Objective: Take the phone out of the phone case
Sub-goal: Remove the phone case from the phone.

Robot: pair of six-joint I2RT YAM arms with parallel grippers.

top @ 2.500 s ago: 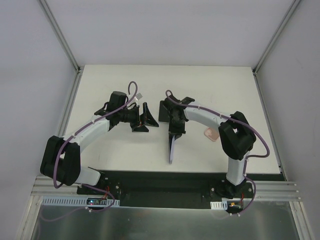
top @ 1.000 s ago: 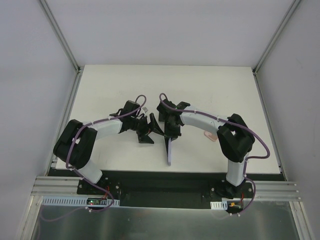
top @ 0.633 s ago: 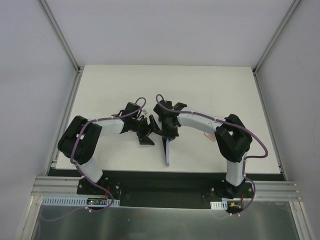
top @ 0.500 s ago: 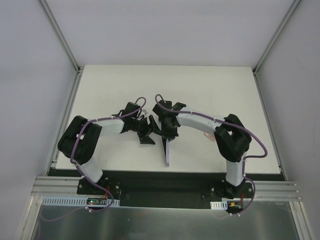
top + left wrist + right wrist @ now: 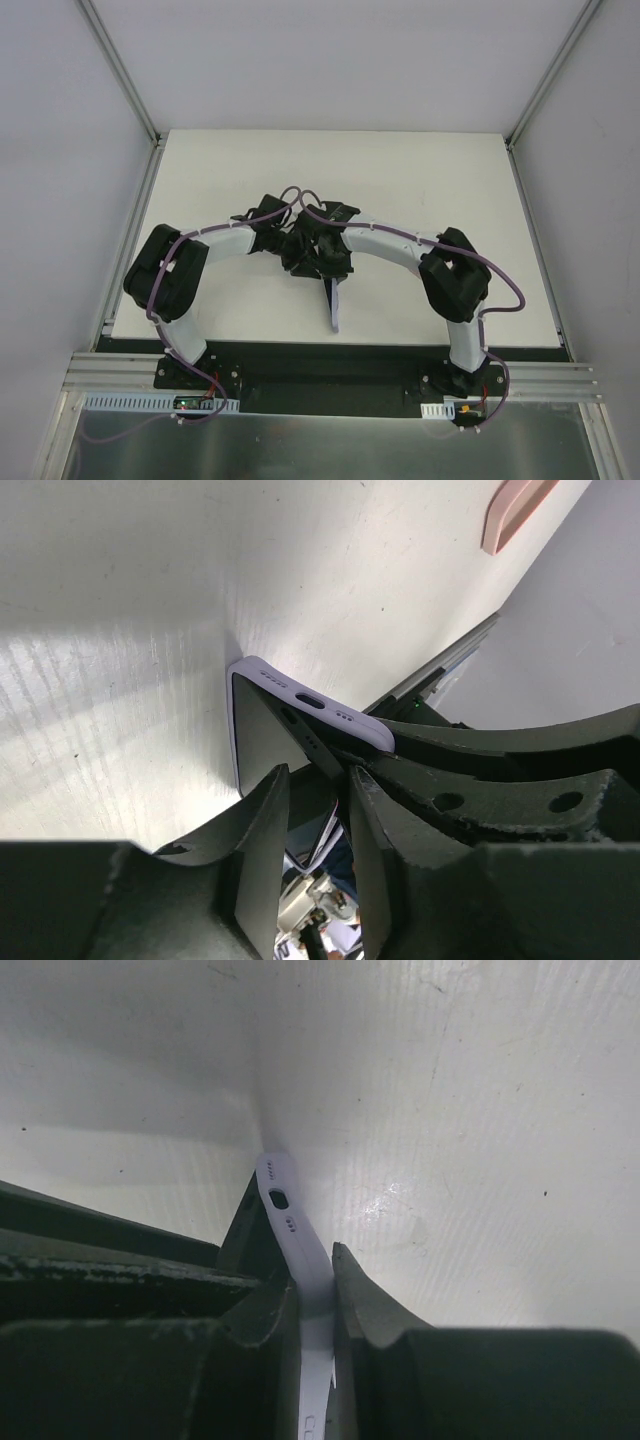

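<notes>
We have brought the left gripper [image 5: 318, 780] in from the left, and its fingers now sit narrowed around the dark phone [image 5: 262, 725]; we cannot tell whether they clamp yet. Our right gripper [image 5: 315, 1260] pinches the lilac phone case [image 5: 283, 1200], on edge mid-table [image 5: 420, 180]. Separation has already begun.

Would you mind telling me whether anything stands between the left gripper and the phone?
Nothing visible does: the left gripper straddles the phone at its edge, while the right gripper clamps the lavender case.
</notes>
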